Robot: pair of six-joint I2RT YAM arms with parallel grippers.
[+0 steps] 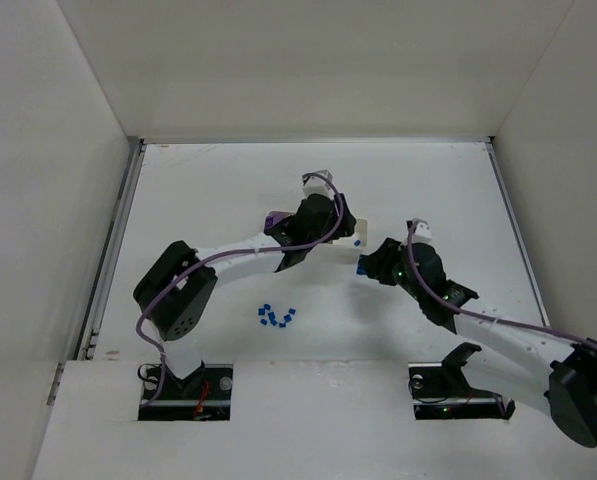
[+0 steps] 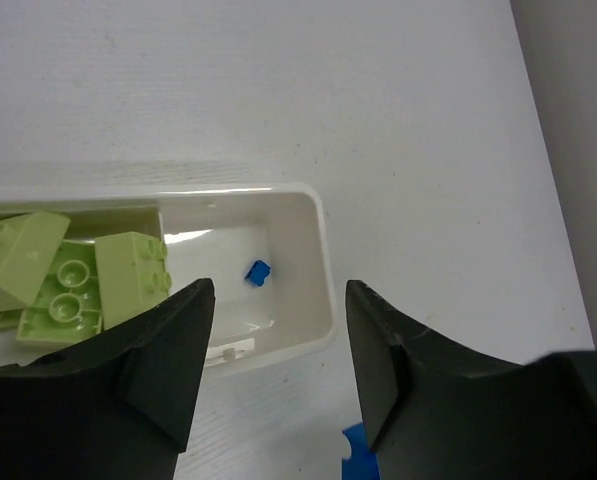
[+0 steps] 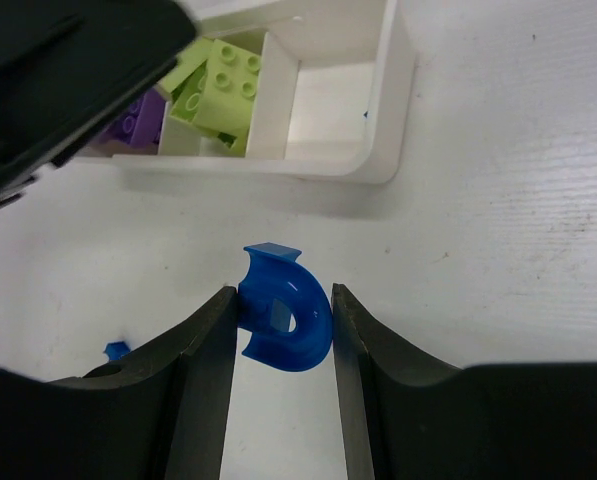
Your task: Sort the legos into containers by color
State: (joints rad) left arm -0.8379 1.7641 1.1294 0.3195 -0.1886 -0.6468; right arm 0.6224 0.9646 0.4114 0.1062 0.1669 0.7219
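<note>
item: small blue arch-shaped plastic piece (image 3: 283,322), glossy, curved like a half ring with one flat end. it is clamped between the two black fingers of the right gripper (image 3: 284,300), just in front of the near wall of the long shallow white plastic tray (image 3: 396,95); it is held clear of the white table (image 1: 208,190). tray, end compartment: one tiny blue piece (image 2: 259,271) on the floor. next compartment: several yellow-green studded bricks (image 2: 73,285), heaped and tilted, one against the divider. third compartment: purple bricks (image 3: 136,122), only a corner showing. left gripper (image 2: 278,325): jaws wide apart, hanging over the end compartment. loose stock: cluster of tiny blue pieces (image 1: 276,316) on the table near the arm bases, well apart from the tray; one blue fragment (image 3: 116,350) beside the right gripper's finger. hidden: in the top view the left arm covers most of the tray; in the right wrist view the left gripper's black body cuts off the purple compartment; the tray's far end lies outside both wrist views.
</note>
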